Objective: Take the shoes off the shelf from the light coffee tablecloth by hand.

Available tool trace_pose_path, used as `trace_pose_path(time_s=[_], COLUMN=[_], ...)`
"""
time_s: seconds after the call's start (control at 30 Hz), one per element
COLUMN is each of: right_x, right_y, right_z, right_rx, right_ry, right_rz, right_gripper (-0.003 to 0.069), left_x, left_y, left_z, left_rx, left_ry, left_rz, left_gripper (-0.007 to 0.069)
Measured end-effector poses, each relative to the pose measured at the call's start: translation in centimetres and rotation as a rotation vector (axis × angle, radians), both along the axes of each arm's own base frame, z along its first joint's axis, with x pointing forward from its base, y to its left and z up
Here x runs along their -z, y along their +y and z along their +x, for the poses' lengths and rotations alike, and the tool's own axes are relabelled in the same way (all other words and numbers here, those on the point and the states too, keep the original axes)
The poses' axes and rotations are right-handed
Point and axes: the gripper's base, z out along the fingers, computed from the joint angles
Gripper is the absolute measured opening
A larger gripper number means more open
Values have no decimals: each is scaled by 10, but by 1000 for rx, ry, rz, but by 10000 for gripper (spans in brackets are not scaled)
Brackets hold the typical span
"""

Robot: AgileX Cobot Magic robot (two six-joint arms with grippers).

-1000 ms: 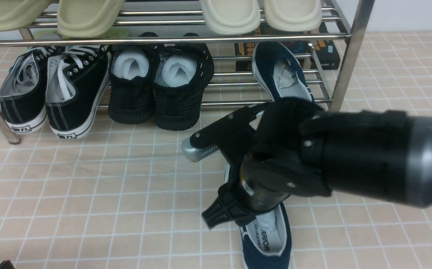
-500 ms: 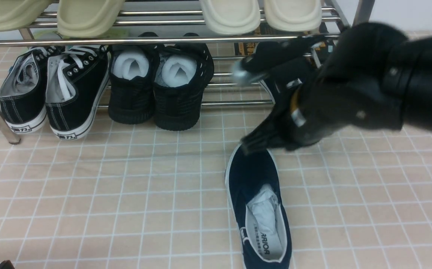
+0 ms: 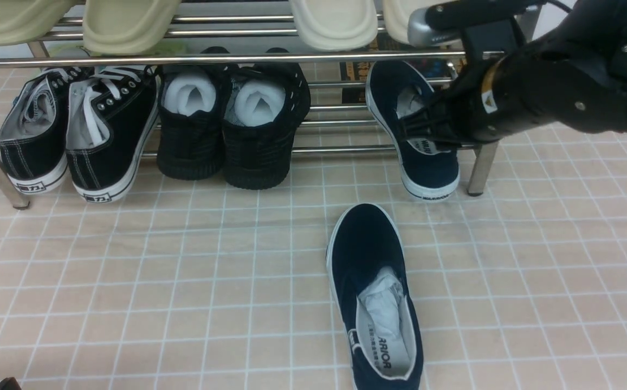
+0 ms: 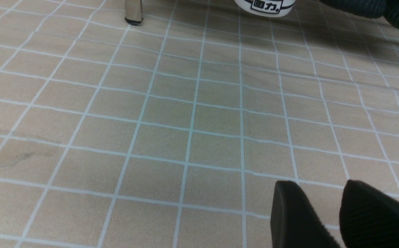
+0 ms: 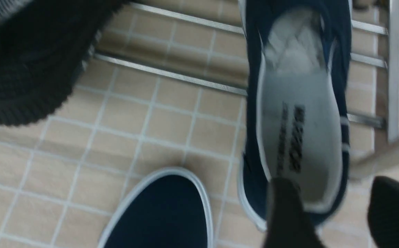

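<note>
The left gripper (image 4: 320,187) hangs low over the light coffee tablecloth (image 3: 183,271). Its two black fingers (image 4: 289,213) are slightly parted, with only bare cloth between them and nothing held. Well ahead of those fingers stands a foot of the shelf (image 3: 237,58), and beside it the white sole end of one of the black lace-up sneakers (image 3: 75,130), which sit at the left end of the lower tier. The all-black shoes (image 3: 232,130) with white stuffing fill the middle of that tier, well to the left of the right arm's fingers (image 5: 285,213). Cream slippers (image 3: 335,21) rest on the tier above.

The loose navy slip-on (image 3: 370,260) lies flat on the cloth, off the shelf, with its toe pointing at the rack. It is nearer the robot than the right fingers, a little to their left and clear of them. The shelved navy slip-on (image 3: 432,168) sits at the right end of the lower tier, its heel jutting out past the front rail.

The right gripper (image 5: 333,186) hovers directly over that heel. Its fingers are about half open and grip nothing: one is above the grey insole just inside the heel rim, and the other is outside the shoe, on the side toward the shelf's right front post. The wrist view is blurred, so I cannot tell whether the inner finger touches the shoe.
</note>
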Motion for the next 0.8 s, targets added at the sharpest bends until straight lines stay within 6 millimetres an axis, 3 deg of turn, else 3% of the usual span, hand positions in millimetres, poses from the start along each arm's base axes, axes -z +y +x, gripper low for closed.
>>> trace_pose_path(time_s=[0.13, 0.23, 0.57, 0.8], right_x=[5, 19, 74, 97], right_y=[6, 12, 27, 30], right_z=[7, 16, 39, 47], right_rx=[-37, -53, -133, -129], right_ry=[-47, -43, -27, -15], right_rz=[4, -1, -124, -155], right_gripper=[393, 395, 353, 337], left_x=[0, 0, 0, 0], left_y=[0, 0, 0, 0], left_z=[0, 0, 0, 0], left_rx=[0, 0, 0, 0], left_ry=[0, 0, 0, 0], left_rz=[0, 0, 0, 0], left_gripper=[242, 242, 242, 242])
